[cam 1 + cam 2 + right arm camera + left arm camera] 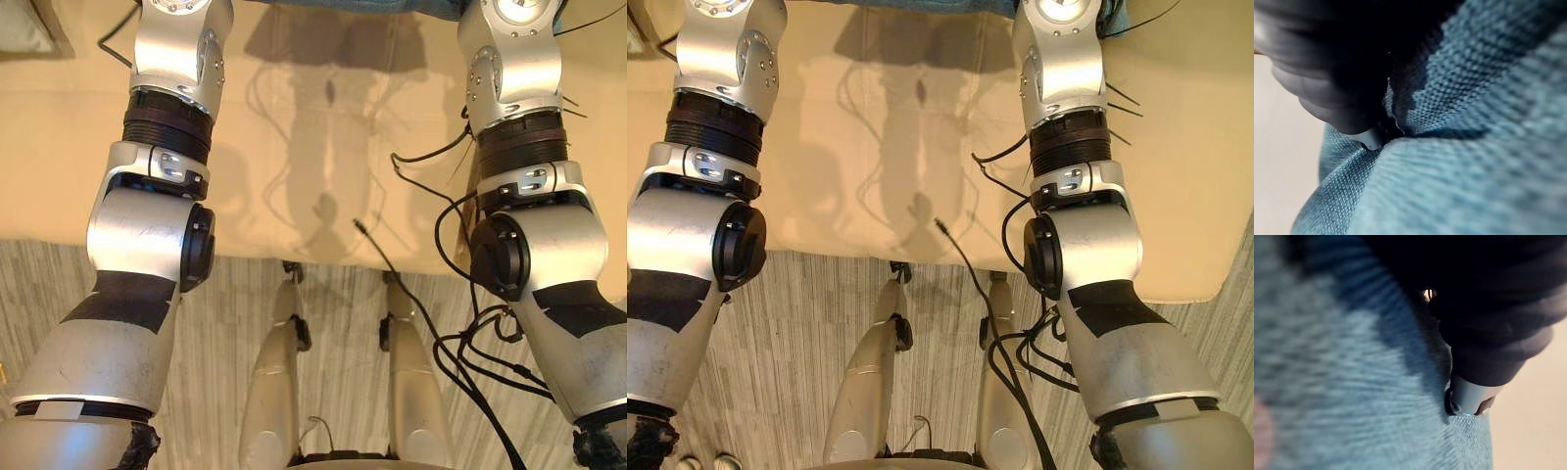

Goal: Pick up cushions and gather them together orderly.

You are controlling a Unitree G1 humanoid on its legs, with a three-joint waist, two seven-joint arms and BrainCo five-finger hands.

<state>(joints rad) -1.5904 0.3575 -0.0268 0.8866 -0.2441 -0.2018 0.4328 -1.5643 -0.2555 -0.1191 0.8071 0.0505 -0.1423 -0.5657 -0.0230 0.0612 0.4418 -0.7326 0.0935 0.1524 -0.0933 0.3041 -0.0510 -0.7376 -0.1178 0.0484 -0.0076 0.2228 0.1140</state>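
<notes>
A wide beige surface [59, 147], padded and perhaps a sofa seat or a bed, takes most of the left eye view. Its front edge runs across close to the robot, and in the right eye view its right side ends in a rounded corner. Between the two arms this surface is bare, so there is open room to set something down or to slide it sideways. Below the front edge lies a striped grey floor [225, 323].

The blue cushion [1474, 147], of coarse knitted cloth, is at the far side of the beige surface, where both arms reach. Both wrist views look at it from very close. The arms come to it from two sides, which probably serves to take a soft, broad thing evenly so it does not sag or turn.

The left robot hand [1488, 333] lies against the cloth and sinks into it; whether it is spread or closed cannot be told. The right robot hand [1337, 73] presses into a fold of the same cushion, and its state cannot be told either.

At the far left corner is a small pale grey thing [20, 24], maybe another cushion; the gathering seems not yet done.
</notes>
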